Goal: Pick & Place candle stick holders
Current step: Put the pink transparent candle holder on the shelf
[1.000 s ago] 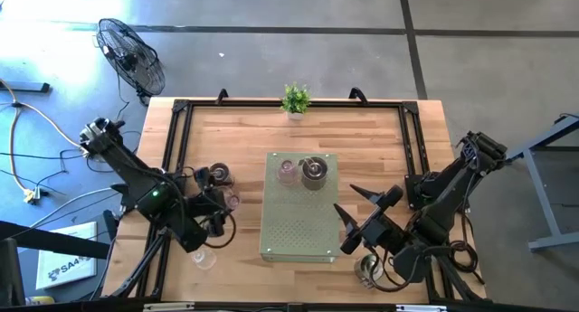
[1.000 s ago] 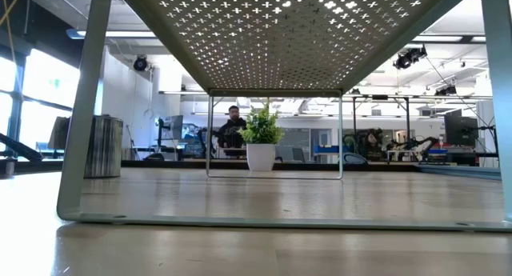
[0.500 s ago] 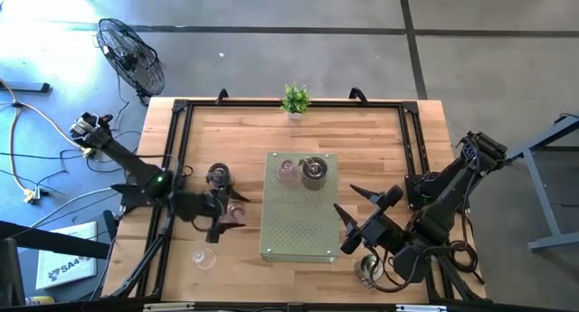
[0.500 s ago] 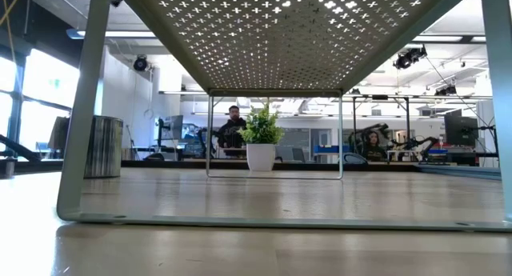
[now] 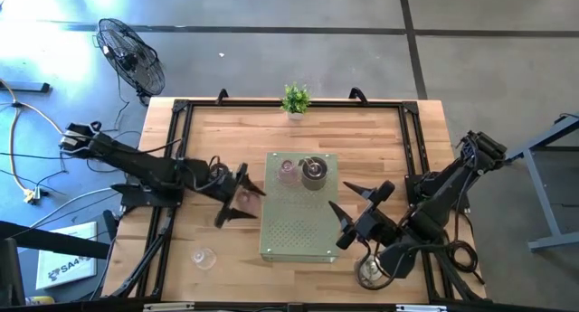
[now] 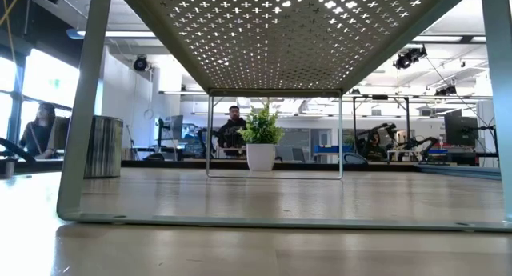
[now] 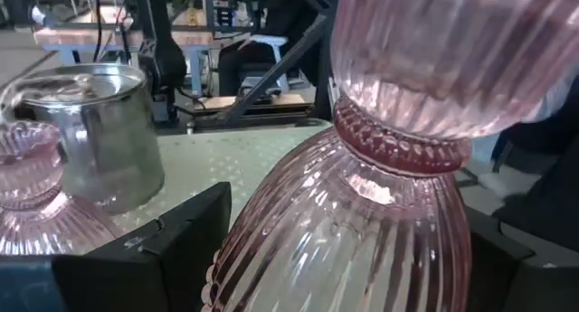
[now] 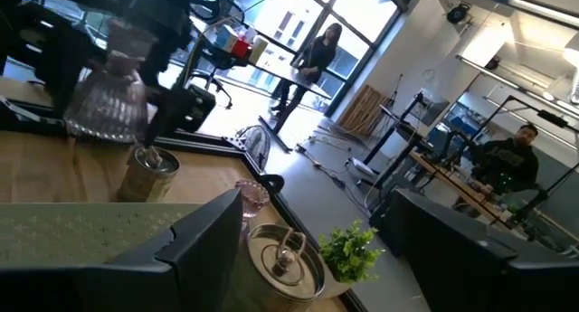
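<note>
Pink ribbed glass fills the left wrist view: a pinkish candle stick holder (image 7: 362, 212) sits pinched between the jaws of the left gripper (image 5: 238, 195), carried just beside the left edge of the perforated green tray (image 5: 294, 240) at mid-bench. Farther left, a clear glass holder (image 5: 204, 256) stands alone near the front-left corner of the bench (image 5: 362, 131), and a dark-topped holder (image 5: 218, 174) sits close behind the left arm. On the tray's far end stand a second pinkish holder (image 5: 288, 172) and a silvery metal holder (image 5: 313, 171), near each other. A small potted plant (image 5: 295, 99) marks the far edge. At the right, the right gripper (image 5: 357, 212) hovers by the tray's right edge with jaws spread and empty; another metal holder (image 5: 369, 273) lies near the front edge beneath that arm.

Risk, as judged: ribbed glass offers a slippery, curved grip, so a tilt during transfer could let it slide out; lowering too near the two seated holders could knock them.
</note>
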Motion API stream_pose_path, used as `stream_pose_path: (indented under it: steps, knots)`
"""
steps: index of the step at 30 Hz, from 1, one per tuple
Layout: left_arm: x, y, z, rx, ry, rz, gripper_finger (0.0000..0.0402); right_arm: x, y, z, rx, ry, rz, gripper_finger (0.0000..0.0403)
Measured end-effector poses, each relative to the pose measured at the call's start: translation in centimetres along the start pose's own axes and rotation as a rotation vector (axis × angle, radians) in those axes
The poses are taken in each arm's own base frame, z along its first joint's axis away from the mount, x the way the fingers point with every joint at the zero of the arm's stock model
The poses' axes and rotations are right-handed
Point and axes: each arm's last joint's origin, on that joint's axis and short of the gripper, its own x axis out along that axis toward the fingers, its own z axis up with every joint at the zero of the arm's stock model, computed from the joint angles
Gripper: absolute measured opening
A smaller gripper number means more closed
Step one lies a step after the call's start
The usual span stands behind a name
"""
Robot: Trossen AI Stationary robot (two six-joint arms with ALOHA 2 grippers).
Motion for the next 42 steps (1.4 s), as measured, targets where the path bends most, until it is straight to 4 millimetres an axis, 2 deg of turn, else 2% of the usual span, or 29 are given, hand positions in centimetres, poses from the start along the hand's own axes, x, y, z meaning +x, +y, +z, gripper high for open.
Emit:
stream_pose_path:
  steps: [6,10,17,26,32,38,42]
  knots:
    - [1.9,1.6,-0.9,-0.072,-0.028,0.011,0.0299,0.4,-0.1,0.0,-0.001,0.006,-0.01,0.0277]
    - [3.8,1.8,-2.1,-0.072,-0.043,-0.022,0.0299,0.4,-0.1,0.0,-0.001,0.006,-0.01,0.0277]
    - [5.6,2.2,-3.6,-0.079,-0.034,-0.021,0.0299,0.4,0.0,-0.1,-0.008,0.007,0.006,0.0277]
    - [8.0,2.5,-4.2,-0.079,0.031,-0.014,0.0299,0.4,0.0,-0.1,-0.009,0.007,0.013,0.0277]
    - [9.1,2.7,-4.5,-0.068,0.065,-0.012,0.0299,0.5,0.0,-0.1,-0.016,0.01,0.01,0.0277]
    - [9.2,2.7,-4.6,-0.055,0.072,-0.011,0.03,0.5,0.0,-0.1,-0.016,0.01,0.024,0.0277]
    - [9.2,2.8,-4.6,-0.057,0.069,0.016,0.0328,0.5,0.0,-0.2,-0.017,0.011,0.024,0.0277]
